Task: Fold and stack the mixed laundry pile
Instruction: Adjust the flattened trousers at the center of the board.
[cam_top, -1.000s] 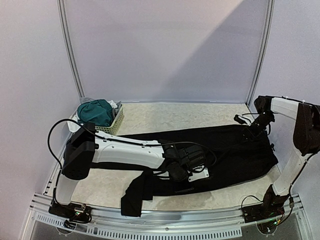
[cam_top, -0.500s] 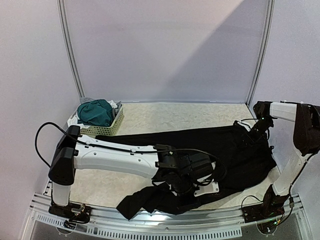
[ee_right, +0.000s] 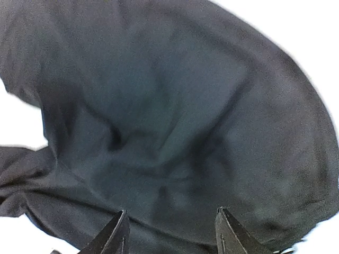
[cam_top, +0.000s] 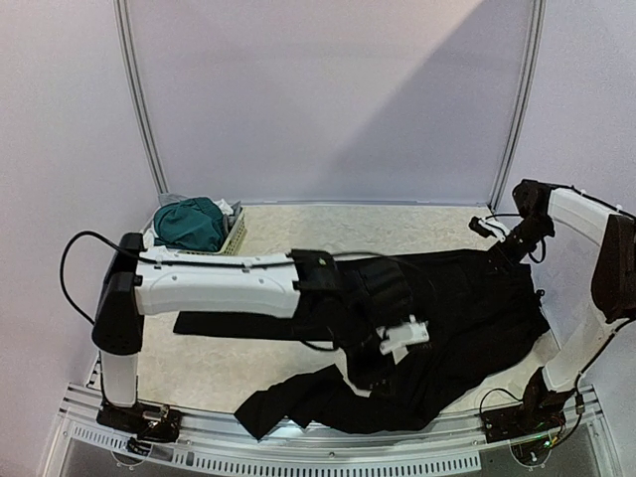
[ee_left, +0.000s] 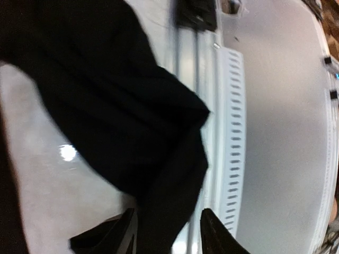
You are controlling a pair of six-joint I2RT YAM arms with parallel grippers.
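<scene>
A: About the long black trousers [cam_top: 467,308]: lying where, and pointing which way?

B: Spread on the table [cam_top: 298,224], across nearly its whole width. Lengthwise from left to right, almost parallel to the near edge. Broad end at the right, narrow end at the left. Also one leg bunched and turned toward the near-left, reaching the near edge.

A: And about the left gripper [ee_left: 167,233]?

B: Over the near part of the trousers. Spread, with nothing between the fingers [ee_left: 127,235].

A: About the right gripper [ee_right: 172,233]?

B: At the far right end of the trousers, just above the cloth. Also spread, pinching nothing.

A: And of the other laundry?

B: In the pale basket [cam_top: 237,238] at the far left corner: dark teal-green shorts [cam_top: 189,224], close beside the trousers.
</scene>
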